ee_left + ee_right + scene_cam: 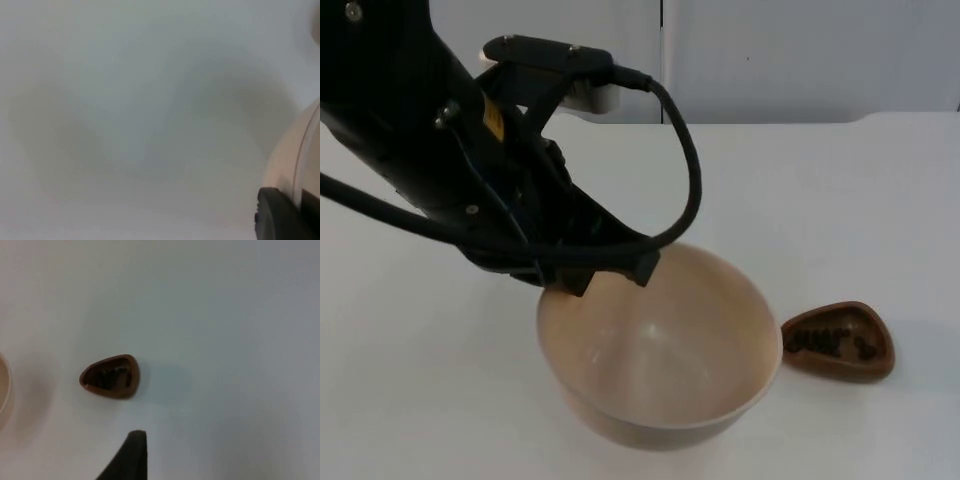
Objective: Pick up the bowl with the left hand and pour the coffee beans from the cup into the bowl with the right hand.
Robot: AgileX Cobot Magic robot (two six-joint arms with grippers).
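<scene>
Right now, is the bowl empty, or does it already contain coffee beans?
Empty: the bowl, gripped at its rim by the left gripper, shows a bare inside; the beans are in the brown cup.

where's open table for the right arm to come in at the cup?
Bare table runs from the cup back to the partition wall, and the strip in front of the cup is free too. Crowded on the cup's bowl side: the bowl, held at its rim by the left gripper, leaves only a narrow gap. The right gripper is still off to the side of the cup.
</scene>
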